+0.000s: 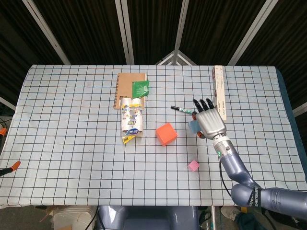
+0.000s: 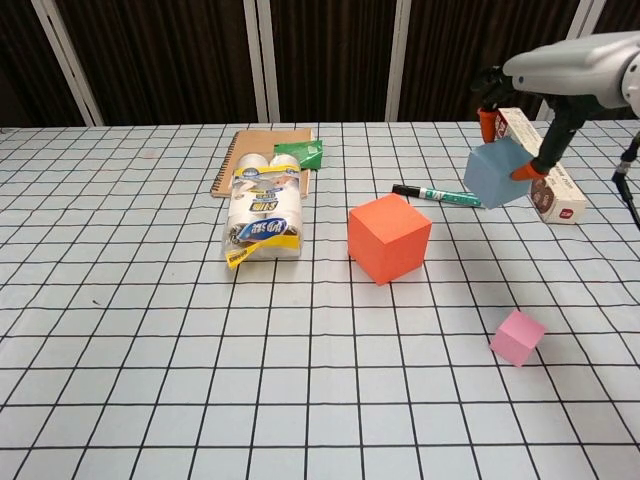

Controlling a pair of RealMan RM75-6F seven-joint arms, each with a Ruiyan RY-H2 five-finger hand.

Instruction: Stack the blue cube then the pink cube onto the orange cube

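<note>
My right hand (image 1: 208, 122) (image 2: 522, 110) grips the blue cube (image 2: 495, 173) (image 1: 193, 126) and holds it in the air, up and to the right of the orange cube (image 2: 389, 238) (image 1: 166, 133). The orange cube stands on the checked cloth near the table's middle. The small pink cube (image 2: 518, 337) (image 1: 194, 165) lies nearer the front edge, to the right of the orange one. In the head view the hand covers part of the blue cube. My left hand's fingertips show at the left edge of the head view.
A green marker (image 2: 438, 194) lies behind the orange cube. A long carton (image 2: 545, 175) lies at the right. A wrapped pack of rolls (image 2: 264, 214), a brown notebook (image 2: 252, 154) and a green packet (image 2: 299, 155) sit at the back left.
</note>
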